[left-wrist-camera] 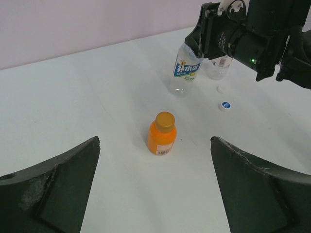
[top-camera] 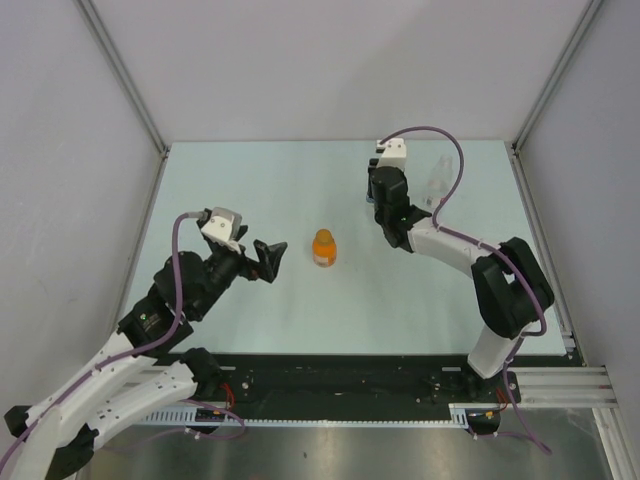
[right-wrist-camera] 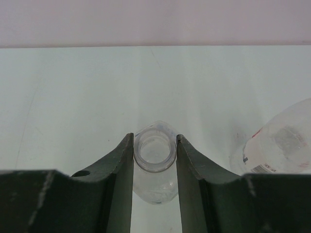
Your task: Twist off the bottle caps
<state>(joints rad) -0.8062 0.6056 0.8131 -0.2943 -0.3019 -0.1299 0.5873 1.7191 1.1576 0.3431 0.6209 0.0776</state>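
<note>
The squat orange bottle (top-camera: 323,248) stands upright mid-table with its orange cap (left-wrist-camera: 164,121) on. My left gripper (top-camera: 270,258) is open and empty, just left of it; in the left wrist view (left-wrist-camera: 154,139) the bottle (left-wrist-camera: 161,138) stands beyond the fingertips. My right gripper (right-wrist-camera: 154,137) is shut on the open, capless neck of the clear blue-label bottle (right-wrist-camera: 155,154), which also shows in the left wrist view (left-wrist-camera: 186,70). The slim clear bottle with reddish label (right-wrist-camera: 277,145) stands to its right. A white cap with a blue mark (left-wrist-camera: 224,105) and a plain whitish cap (left-wrist-camera: 222,89) lie on the table.
The pale table (top-camera: 250,190) is bounded by grey walls at the left, back and right. The right arm (top-camera: 505,285) reaches in from the near right corner. The black rail (top-camera: 340,385) runs along the near edge.
</note>
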